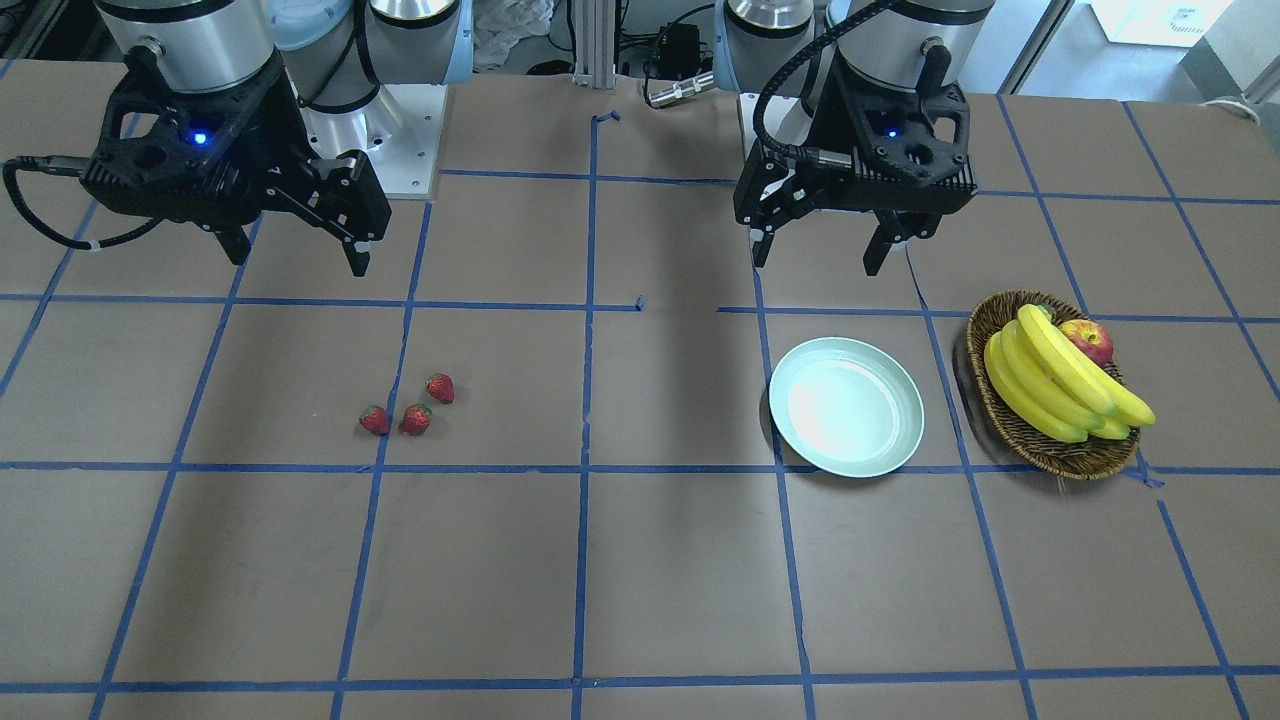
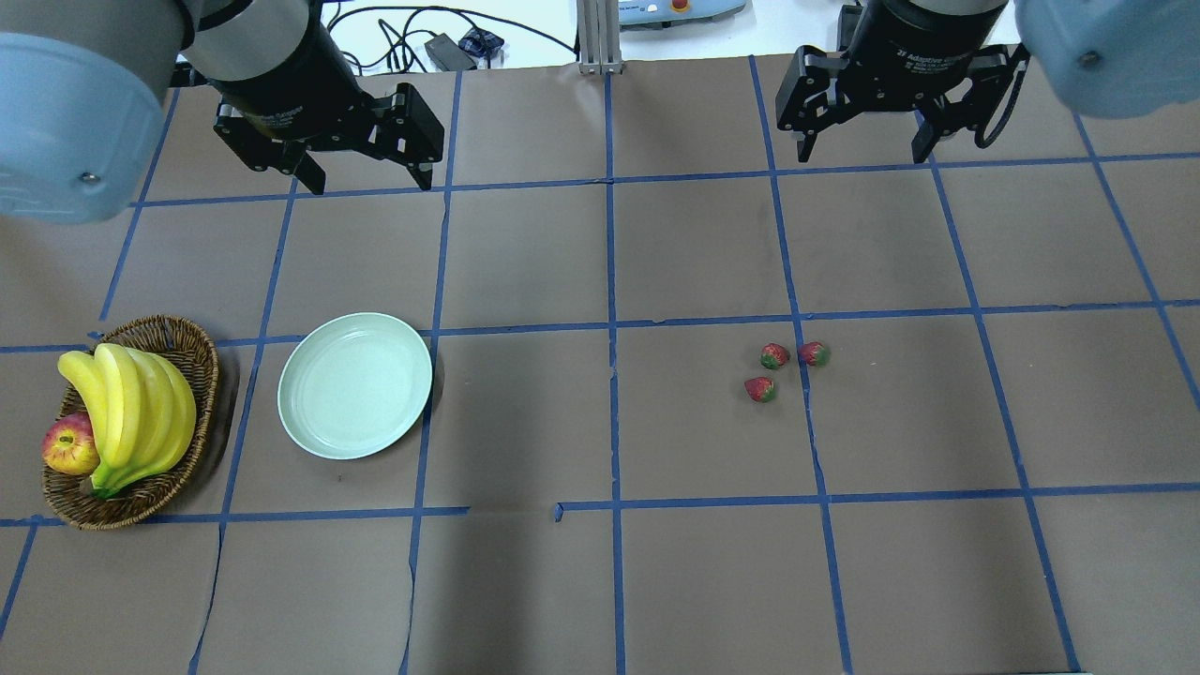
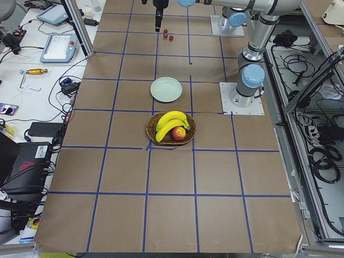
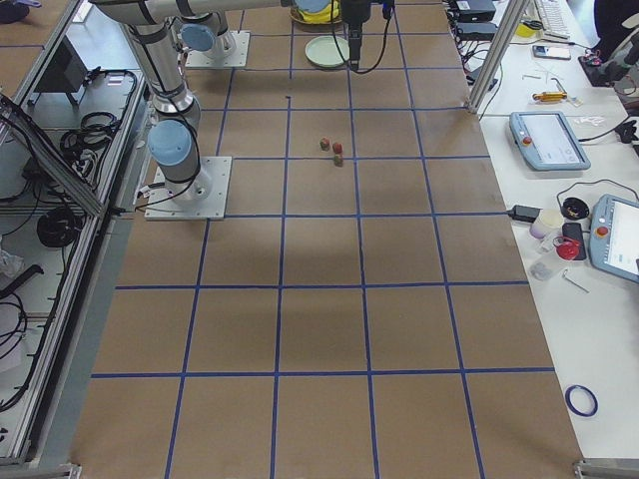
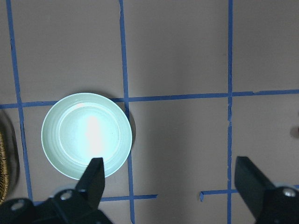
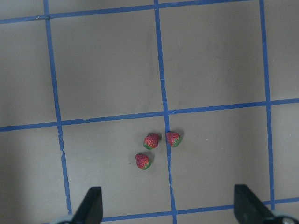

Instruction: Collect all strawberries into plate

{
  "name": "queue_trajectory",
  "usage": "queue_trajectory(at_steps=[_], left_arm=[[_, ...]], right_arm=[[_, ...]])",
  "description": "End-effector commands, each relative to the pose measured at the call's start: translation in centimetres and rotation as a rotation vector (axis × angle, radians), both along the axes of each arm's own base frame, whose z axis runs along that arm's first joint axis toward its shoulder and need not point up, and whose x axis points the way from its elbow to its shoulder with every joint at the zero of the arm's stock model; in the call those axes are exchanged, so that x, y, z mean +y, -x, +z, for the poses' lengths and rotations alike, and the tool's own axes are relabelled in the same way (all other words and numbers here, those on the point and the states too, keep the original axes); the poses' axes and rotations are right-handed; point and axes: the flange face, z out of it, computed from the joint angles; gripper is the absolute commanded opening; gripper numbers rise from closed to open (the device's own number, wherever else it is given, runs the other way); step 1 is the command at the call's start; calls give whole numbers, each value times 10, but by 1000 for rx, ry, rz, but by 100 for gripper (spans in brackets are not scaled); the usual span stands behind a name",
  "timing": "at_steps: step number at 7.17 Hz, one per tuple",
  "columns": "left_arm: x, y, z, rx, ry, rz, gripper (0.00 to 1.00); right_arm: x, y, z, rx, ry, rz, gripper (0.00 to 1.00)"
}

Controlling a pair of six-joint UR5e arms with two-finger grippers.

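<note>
Strawberries, three in number, are located on the brown paper-covered worktop in the robot's right half, well apart from the plate. They are grouped just beside one another: two are set side by side with a blue tape line passing between them, and the third is placed slightly nearer the robot. The plate is positioned flat on the worktop in the left half, with its glossy pale green inner surface fully exposed. A woven wicker basket is placed near the plate, on the side away from the strawberries; a bunch of yellow bananas and a red-yellow apple are contained in it, the apple lying against the bananas at the outer rim. The left fingers are held apart above the worktop, beyond the plate, with nothing between them. The right fingers are likewise held apart and unloaded, raised beyond the strawberries. White printing on the right gripper body can be read as "2F Adaptive"; the remaining characters cannot be made out.
</note>
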Motion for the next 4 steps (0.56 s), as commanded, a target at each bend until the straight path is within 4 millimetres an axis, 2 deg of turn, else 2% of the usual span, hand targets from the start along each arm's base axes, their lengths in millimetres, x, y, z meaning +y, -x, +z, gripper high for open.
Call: queue_trajectory(at_steps=[1, 4], left_arm=[[-2, 0, -5, -3, -10, 3, 100], [2, 0, -1, -2, -2, 0, 100]], right_arm=[[0, -1, 0, -1, -1, -2, 100], [0, 0, -1, -1, -4, 1, 100]])
